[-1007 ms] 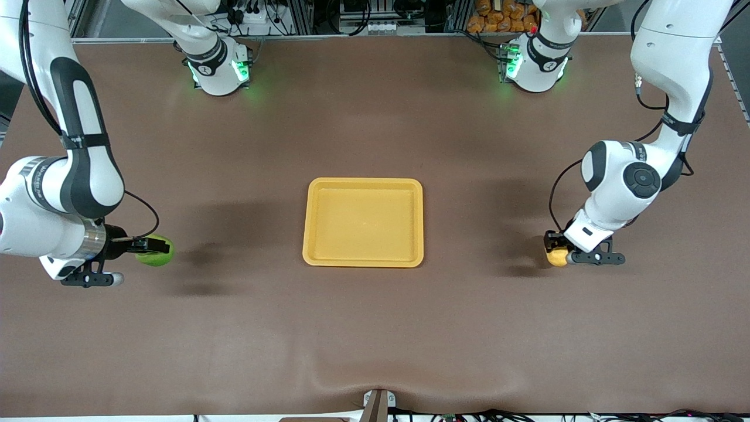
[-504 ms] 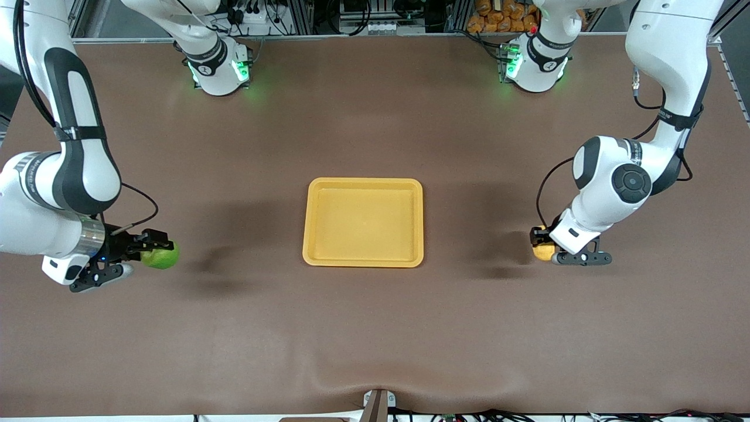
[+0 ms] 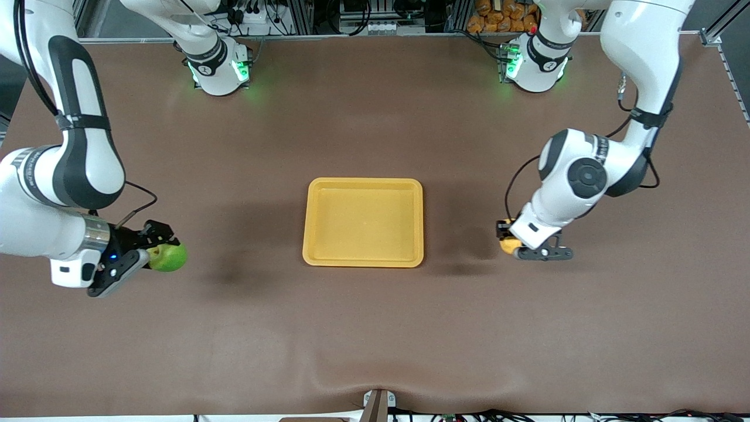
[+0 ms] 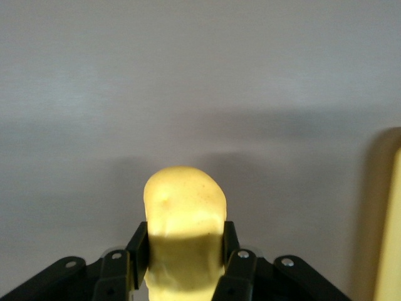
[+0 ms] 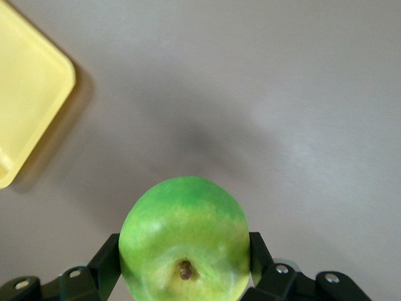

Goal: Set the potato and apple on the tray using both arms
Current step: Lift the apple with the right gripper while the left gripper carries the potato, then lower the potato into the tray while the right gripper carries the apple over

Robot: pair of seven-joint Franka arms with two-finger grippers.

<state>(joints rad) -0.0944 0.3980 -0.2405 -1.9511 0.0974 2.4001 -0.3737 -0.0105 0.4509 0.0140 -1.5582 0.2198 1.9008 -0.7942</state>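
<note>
The potato [image 3: 508,242] is largely hidden in the front view: only a small yellow patch shows beside the left gripper [image 3: 507,237], whose body covers the rest. In the left wrist view the potato [image 4: 185,226] shows clearly, pinched between both fingers [image 4: 139,246], its lower end cut off by the frame edge. Its long axis runs out along the fingers, rounded end away from the gripper. It hangs over bare table [image 3: 375,328] toward the left arm's end, near the tray [image 3: 362,258].

The left arm bends at the elbow, wrist angled down toward the tray.

The apple [image 3: 169,257] is clamped in the right gripper [image 3: 158,249] over the table toward the right arm's end, well apart from the tray. In the right wrist view the apple [image 5: 185,238] turns its stem dimple toward the camera. The right gripper points nearly straight down.
</note>
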